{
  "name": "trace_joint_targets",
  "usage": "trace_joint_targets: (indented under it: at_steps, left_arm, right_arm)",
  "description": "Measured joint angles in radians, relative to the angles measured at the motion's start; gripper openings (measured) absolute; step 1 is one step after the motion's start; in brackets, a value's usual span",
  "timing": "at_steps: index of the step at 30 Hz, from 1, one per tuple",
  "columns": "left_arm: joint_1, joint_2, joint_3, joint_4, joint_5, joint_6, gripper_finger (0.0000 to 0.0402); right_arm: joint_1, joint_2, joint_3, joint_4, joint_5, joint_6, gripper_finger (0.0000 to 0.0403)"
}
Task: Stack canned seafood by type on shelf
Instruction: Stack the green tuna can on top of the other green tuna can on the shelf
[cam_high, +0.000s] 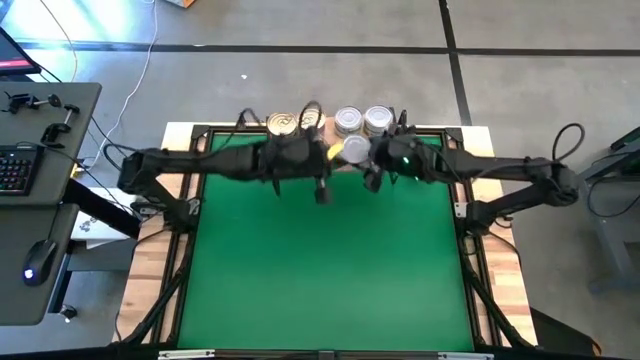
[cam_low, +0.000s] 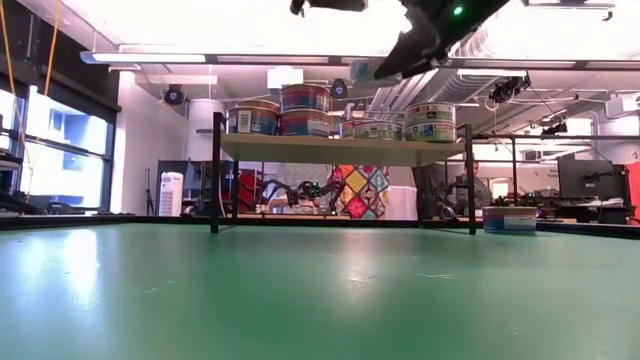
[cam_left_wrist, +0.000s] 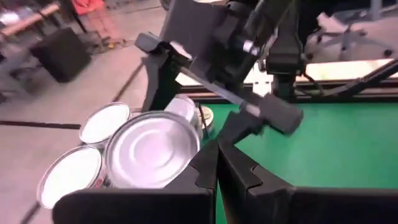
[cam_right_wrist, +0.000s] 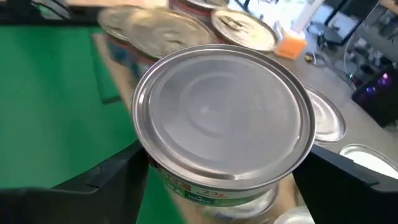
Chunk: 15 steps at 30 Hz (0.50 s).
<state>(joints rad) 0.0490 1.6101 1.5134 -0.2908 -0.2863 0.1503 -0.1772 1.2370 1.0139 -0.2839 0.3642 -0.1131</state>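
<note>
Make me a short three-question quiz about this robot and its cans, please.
1. True or false: the right gripper holds a silver-lidded tin.
2. The left gripper is: A) wide open B) shut C) holding a tin.
3. Where do the gold-lidded tins stand?

Key:
1. True; its fingers flank the tin above the shelf.
2. B.
3. On the shelf's left part in the high view; the silver-lidded stacks stand right of them.

- A green table (cam_high: 320, 270) with a light wood edge sits on a grey concrete floor (cam_high: 300, 80) crossed by dark lines.
- To its left stands a grey desk (cam_high: 50, 200) holding a black keyboard (cam_high: 14, 168) and a black mouse (cam_high: 38, 258).
- A white cable (cam_high: 140, 75) trails across the floor.
- An orange object (cam_right_wrist: 290, 45) lies beyond the table.
</note>
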Motion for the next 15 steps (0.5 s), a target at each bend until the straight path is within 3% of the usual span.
trace_joint_targets:
  at_steps: [4,8,15]
  left_arm:
    - [0.121,0.037,0.005,0.007,0.162,-0.042,0.0]
    - [0.205,0.096,0.004,0.022,0.26,-0.071,0.0]
    - [0.272,0.197,0.004,0.068,0.342,-0.096,0.0]
  right_arm:
    - [-0.082,0.069,0.056,-0.045,-0.066,-0.026,0.0333]
    - [-0.124,0.111,0.07,-0.063,-0.101,-0.027,0.0333]
    - [-0.144,0.126,0.07,-0.085,-0.106,-0.027,0.0334]
